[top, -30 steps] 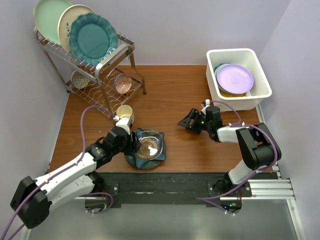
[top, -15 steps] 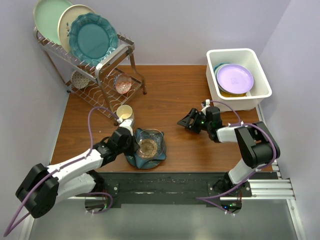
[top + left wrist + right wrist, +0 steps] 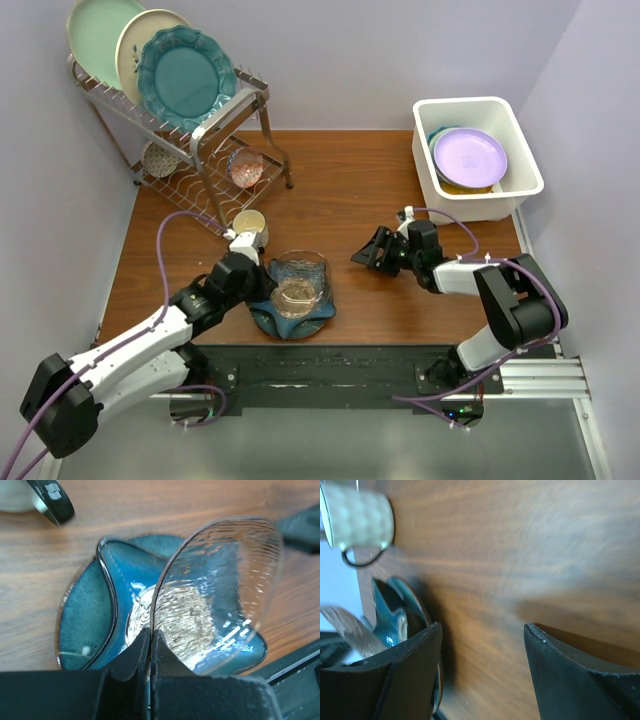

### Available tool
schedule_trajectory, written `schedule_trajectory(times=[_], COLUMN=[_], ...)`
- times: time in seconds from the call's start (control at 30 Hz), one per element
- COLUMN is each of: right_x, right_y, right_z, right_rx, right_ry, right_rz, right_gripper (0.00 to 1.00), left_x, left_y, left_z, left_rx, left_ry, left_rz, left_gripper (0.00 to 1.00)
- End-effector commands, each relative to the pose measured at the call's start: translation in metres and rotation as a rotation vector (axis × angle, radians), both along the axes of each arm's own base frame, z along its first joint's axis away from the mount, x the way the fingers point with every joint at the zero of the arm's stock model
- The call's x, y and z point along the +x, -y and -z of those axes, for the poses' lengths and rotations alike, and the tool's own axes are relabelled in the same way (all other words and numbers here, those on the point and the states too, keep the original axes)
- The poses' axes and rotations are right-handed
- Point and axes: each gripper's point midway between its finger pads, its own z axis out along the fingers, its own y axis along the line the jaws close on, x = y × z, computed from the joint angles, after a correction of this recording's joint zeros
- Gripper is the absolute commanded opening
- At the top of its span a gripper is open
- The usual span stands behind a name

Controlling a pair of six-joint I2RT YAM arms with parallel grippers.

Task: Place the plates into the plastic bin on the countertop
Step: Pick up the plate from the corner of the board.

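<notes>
Top external: fixed high behind the arm bases, looking down; far off, whole countertop (image 3: pixel 400 190) in frame; left wrist: rides the left gripper (image 3: pixel 150 632), very close, looking down on glass plate (image 3: pixel 220 590) over teal plate (image 3: pixel 90 610); right wrist: low behind the right gripper (image 3: pixel 482 627), skimming the wood toward those plates; cream cup (image 3: pixel 360 520) common to all three.

White plastic bin (image 3: pixel 466 104) at far right of wood-grain countertop (image 3: pixel 350 190), lavender plate (image 3: pixel 469 157) flat on top of stack inside, near left of centre dark teal plate (image 3: pixel 85 615) flat, blue wavy plate (image 3: pixel 120 575) on it, clear glass plate (image 3: pixel 220 590) tilted up, near rim pinched by left gripper (image 3: pixel 150 636).
</notes>
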Motion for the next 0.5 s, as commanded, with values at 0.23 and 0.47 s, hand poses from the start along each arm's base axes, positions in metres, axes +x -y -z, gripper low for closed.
schedule_trajectory(times=[0.23, 0.47], right_x=[-0.05, -0.065], right_y=[-0.025, -0.033], right_z=[-0.013, -0.034], right_rx=[-0.081, -0.088], right_ry=[0.007, 0.041], right_rz=[-0.17, -0.211], right_gripper=[0.7, 0.61], left_x=[0.022, 0.027], left_y=[-0.01, -0.019], left_z=[-0.056, -0.065], left_rx=[0.045, 0.084], left_ry=[0.106, 0.129], left_rz=[-0.075, -0.1], left_gripper=[0.0, 0.0])
